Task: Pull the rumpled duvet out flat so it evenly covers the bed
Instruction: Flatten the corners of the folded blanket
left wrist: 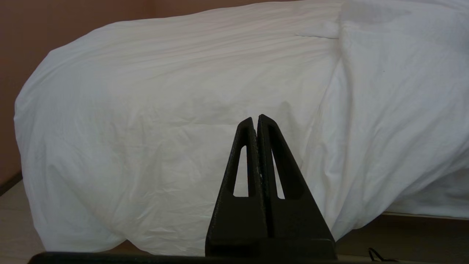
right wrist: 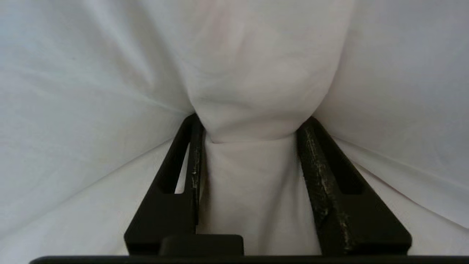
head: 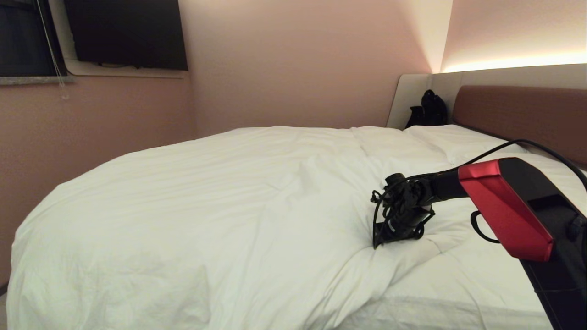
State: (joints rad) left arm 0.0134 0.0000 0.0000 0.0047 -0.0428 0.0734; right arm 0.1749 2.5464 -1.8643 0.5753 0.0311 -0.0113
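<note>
Pinching a thick fold of the duvet (right wrist: 253,91) is where my right gripper (right wrist: 251,128) stands now: both fingers (right wrist: 318,172) are sunk into the cloth with a fat ridge of it bunched between them, the jaws only partway in, so I judge the hold as taken but not yet tight. In the head view that gripper (head: 396,238) sits at about four o'clock from the middle of the bed (head: 458,316), pressed down into the white cover.

My left gripper (left wrist: 256,121) is clenched on nothing, fingers flat together, parked low off the bed's side and facing the draped bulk of the duvet (left wrist: 165,128).

As for progress: the duvet (head: 206,206) already lies over most of the mattress from nine o'clock round to twelve, and it hangs over the near corner at seven o'clock. What is left shows at five o'clock, where a strip of smooth sheet (head: 477,279) lies bare beyond the duvet's slanting edge, and creases radiate from my grip. A pillow (head: 454,140) lies uncovered at two o'clock below the headboard (head: 523,114). I reckon the cover needs drawing toward five o'clock until that strip is hidden.
</note>
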